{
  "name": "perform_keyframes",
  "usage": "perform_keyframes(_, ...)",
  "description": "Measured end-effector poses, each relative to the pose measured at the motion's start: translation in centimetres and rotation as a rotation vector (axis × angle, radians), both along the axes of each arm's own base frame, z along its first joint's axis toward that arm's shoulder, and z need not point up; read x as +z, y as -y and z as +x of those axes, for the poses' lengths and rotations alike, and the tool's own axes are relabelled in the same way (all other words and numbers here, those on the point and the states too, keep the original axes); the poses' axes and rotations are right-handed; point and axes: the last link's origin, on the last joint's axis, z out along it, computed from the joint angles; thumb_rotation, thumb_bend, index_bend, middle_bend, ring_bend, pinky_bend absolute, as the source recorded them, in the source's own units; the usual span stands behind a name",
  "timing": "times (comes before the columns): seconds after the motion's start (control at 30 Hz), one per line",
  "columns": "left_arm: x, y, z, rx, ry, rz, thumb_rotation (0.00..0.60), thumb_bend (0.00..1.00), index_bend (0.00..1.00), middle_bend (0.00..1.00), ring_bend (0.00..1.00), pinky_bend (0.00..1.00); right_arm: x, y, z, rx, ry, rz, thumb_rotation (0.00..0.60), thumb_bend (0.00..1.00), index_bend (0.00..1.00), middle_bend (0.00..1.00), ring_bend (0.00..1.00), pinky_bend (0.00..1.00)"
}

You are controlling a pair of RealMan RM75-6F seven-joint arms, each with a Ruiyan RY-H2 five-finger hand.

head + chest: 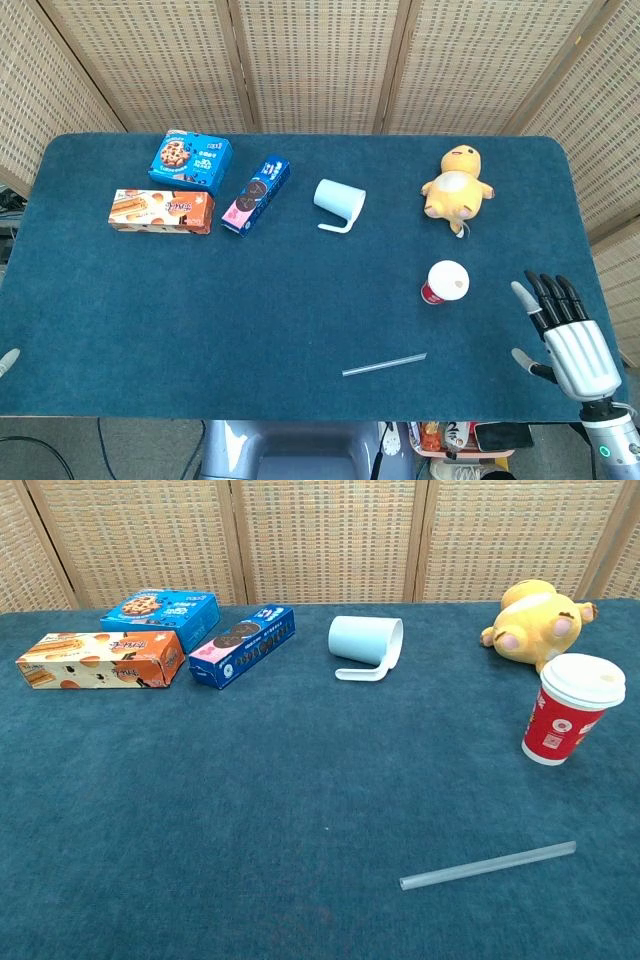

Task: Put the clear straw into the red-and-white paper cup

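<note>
The clear straw lies flat on the blue table cloth near the front edge. Behind it and to the right, the red-and-white paper cup stands upright with a white lid on. My right hand hovers at the front right corner, fingers spread and holding nothing, well right of the straw and the cup. Only a fingertip of my left hand shows at the left edge of the head view. The chest view shows neither hand.
A yellow plush toy lies behind the cup. A pale blue mug lies on its side at centre back. Three snack boxes, one orange, one blue cookie box and one dark blue, sit at back left.
</note>
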Motion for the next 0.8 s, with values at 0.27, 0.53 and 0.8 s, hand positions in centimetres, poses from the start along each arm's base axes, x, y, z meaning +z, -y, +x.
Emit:
perform_keyframes(0.27, -0.1, 0.1, 0.0, 0.0, -0.003, -0.003, 0.6, 0.05, 0.0, 0.0, 0.0, 0.0, 0.2, -0.6, 0.1, -0.026, 0.002, 0.006, 0.6, 0.0, 0.0, 0.0, 0.0, 0.0)
perform_keyframes(0.53, -0.3, -0.2, -0.1, 0.014, -0.007, -0.014, 0.6, 0.05, 0.0, 0.0, 0.0, 0.0, -1.8, -0.5, 2.1, 0.096, -0.01, 0.157, 0.6, 0.0, 0.0, 0.0, 0.0, 0.0)
perform_keyframes(0.8, -0.4, -0.5, -0.3, 0.024, -0.008, -0.012, 0.6, 0.05, 0.0, 0.0, 0.0, 0.0, -6.2, 1.6, 5.1, 0.184, -0.07, 0.41, 0.6, 0.0, 0.15, 0.0, 0.0, 0.0)
